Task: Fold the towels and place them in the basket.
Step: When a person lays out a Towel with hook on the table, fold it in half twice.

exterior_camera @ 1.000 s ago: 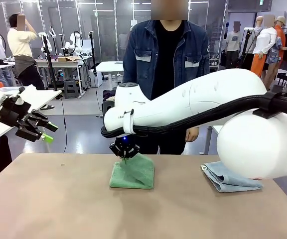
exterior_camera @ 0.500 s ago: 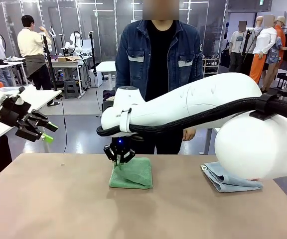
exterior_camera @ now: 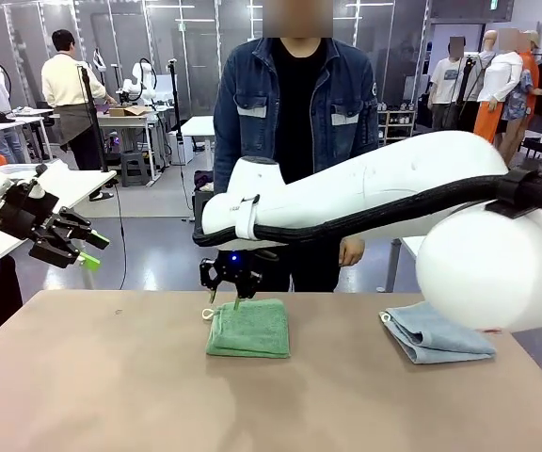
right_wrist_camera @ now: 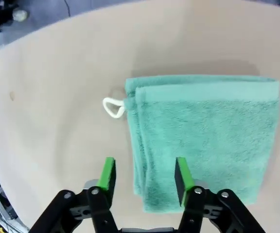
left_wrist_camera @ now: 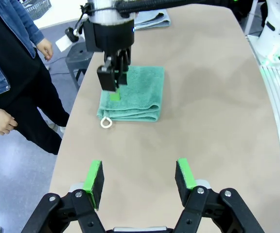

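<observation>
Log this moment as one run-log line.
right gripper: open above folded green towel | left gripper: open, idle | blue towel: folded

2 folded towels (exterior_camera: 248, 328) on table (exterior_camera: 111, 395), well apart.

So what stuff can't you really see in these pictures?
- Blue towel: front view, its right part sits behind the big white right arm; in the left wrist view only part of it shows.
- Person's far hand: front view, the arm blocks it.
</observation>
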You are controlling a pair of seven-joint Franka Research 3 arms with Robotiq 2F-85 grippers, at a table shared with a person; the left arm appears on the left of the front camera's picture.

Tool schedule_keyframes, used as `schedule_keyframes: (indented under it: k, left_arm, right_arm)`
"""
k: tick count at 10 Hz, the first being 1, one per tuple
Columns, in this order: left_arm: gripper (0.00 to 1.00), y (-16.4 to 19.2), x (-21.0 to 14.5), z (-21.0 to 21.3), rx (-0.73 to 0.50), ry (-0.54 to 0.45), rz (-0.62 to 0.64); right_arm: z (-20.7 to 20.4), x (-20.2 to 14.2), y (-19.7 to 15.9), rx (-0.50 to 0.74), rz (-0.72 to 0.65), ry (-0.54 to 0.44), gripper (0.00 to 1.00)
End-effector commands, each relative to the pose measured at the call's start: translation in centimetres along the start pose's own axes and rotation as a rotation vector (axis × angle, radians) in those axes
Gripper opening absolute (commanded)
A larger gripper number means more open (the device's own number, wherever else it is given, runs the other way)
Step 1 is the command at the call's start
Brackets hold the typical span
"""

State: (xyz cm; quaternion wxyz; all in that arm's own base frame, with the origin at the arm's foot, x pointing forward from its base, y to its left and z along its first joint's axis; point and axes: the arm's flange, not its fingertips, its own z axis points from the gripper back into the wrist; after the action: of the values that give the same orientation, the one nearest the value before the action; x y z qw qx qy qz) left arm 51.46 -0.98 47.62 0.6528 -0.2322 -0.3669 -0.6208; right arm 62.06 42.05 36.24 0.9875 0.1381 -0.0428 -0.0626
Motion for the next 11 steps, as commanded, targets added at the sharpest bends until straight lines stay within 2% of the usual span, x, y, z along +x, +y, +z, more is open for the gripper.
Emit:
schedule_keyframes:
  k: [1, 4, 6, 11]
  left_arm:
    - [0.75, 0.1, 0.2, 0.2, 0.002, 0.014, 0.003]
    - [0.75, 0.1, 0.2, 0.2, 0.002, 0.014, 0.003]
    - [0.75, 0.1, 0.2, 0.2, 0.002, 0.014, 0.003]
    - [0.75, 0.1, 0.2, 0.2, 0.002, 0.014, 0.003]
  right_arm:
    - [2.8, -2.3, -4.8, 0.045, 0.030, -0.030, 0.66]
    - [5.9, -4.6, -10.6, 0.092, 0.083, 0.002, 0.66]
    - [7.1, -4.9, -12.9, 0.109, 0.083, -0.008, 0.66]
    - [7.7, -4.3, -12.9, 0.080, 0.058, -0.013, 0.66]
